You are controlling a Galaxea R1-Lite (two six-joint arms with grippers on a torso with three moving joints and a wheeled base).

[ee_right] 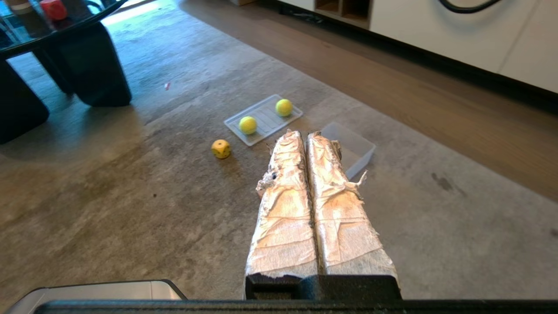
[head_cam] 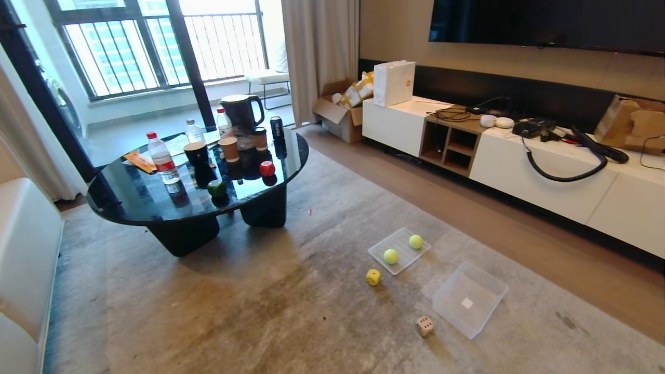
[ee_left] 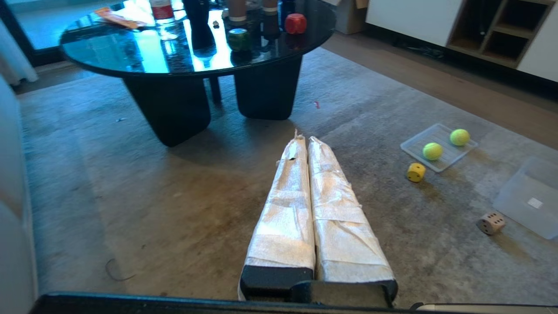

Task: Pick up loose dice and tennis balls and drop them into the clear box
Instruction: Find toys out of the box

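On the rug lie a yellow die [head_cam: 373, 277] and a tan die [head_cam: 425, 325]. Beside the tan one stands the clear box [head_cam: 486, 311], with nothing inside. Two tennis balls [head_cam: 390, 256] [head_cam: 415, 241] rest in a flat clear tray [head_cam: 382, 251]. A red die [head_cam: 267, 168] and a green die [head_cam: 216, 188] sit on the black round table [head_cam: 130, 208]. Neither arm shows in the head view. My left gripper [ee_left: 305, 140] is shut and empty above bare rug. My right gripper [ee_right: 304, 134] is shut and empty, its tips in front of the clear box [ee_right: 362, 146].
Bottles, cups and a black kettle [head_cam: 240, 111] crowd the table. A white sofa [head_cam: 23, 259] borders the rug on the left. A low white TV cabinet [head_cam: 545, 166] runs along the right wall, past a strip of wooden floor.
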